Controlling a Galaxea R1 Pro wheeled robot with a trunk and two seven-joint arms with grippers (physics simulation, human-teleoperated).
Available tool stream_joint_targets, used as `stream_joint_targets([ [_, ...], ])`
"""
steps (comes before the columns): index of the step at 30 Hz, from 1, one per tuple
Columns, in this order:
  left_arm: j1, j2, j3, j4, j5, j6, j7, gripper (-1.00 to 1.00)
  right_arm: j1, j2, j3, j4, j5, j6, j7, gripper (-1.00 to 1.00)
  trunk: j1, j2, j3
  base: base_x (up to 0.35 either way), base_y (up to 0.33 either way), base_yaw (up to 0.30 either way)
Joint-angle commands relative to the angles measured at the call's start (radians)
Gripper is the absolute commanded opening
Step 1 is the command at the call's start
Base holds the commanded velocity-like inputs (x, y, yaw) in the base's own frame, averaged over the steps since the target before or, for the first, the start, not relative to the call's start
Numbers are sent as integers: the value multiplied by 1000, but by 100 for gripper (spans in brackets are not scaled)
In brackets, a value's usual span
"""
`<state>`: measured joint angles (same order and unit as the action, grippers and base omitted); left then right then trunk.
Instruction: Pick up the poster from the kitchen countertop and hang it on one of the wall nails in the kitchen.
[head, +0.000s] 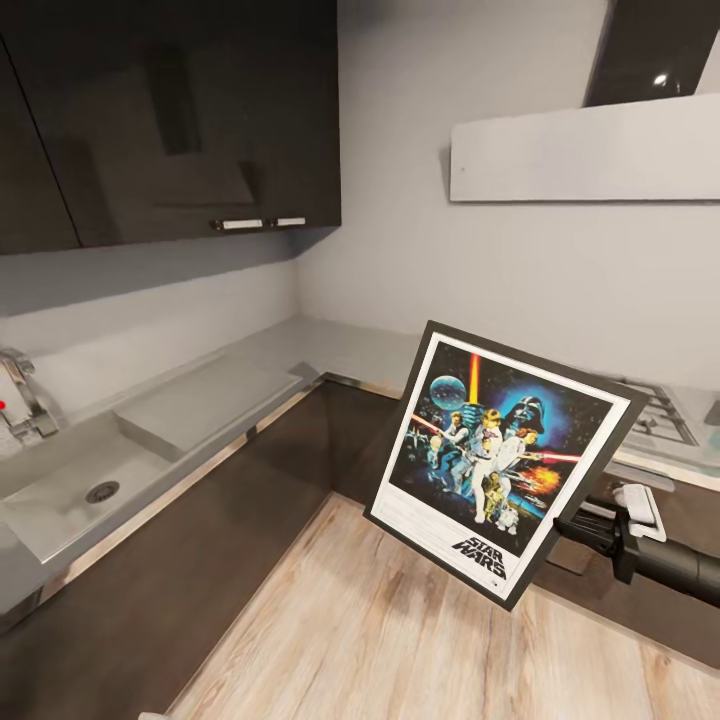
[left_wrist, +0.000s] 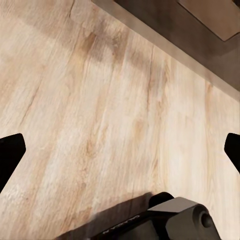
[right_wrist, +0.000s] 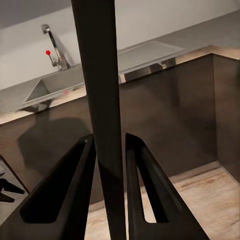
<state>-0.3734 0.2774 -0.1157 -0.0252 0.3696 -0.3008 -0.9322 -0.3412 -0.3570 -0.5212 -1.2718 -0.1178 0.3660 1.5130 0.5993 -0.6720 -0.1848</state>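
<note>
Held by its lower right edge, the poster (head: 500, 460) hangs in the air over the wood floor (head: 380, 640), clear of the worktop (head: 330, 350) and well apart from the grey wall (head: 520, 250) behind it. The right gripper (head: 572, 528) reaches in from the right side, and in the right wrist view its two fingers (right_wrist: 75, 195) are closed narrowly on the thin black frame, which runs as a dark bar straight up between them. The poster is tilted, its top leaning right, so its long axis runs from the "STAR WARS" lettering up toward the wall rather than straight up. The printed face looks toward the head camera, so the back faces the wall.

No nail can be made out on the wall from here; it may be too small to see. My judgement is that the coming move turns on carrying the poster up and forward to the wall and squaring its tilt, with the right arm doing all of it.

The left gripper (left_wrist: 120, 150) points down at the floor, fingers spread wide and empty.

The poster is a thin, rigid, flat rectangle with a white border. The worktop is smooth grey metal with a sunken sink (head: 90, 490), the cabinets (head: 170, 110) glossy and dark, the floor pale planks.
</note>
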Motion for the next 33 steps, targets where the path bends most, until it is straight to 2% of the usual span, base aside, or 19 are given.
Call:
stream_joint_targets([
  [1, -1, 0, -9, 1, 8, -5, -2, 100, -1, 0, 0, 0, -2, 13, 5, -100, -4, 6, 2, 0, 0, 0],
  [33, -1, -1, -10, 1, 8, -4, 0, 100, -1, 0, 0, 0, -2, 13, 6, -100, -126, 230, 102, 0, 0, 0],
])
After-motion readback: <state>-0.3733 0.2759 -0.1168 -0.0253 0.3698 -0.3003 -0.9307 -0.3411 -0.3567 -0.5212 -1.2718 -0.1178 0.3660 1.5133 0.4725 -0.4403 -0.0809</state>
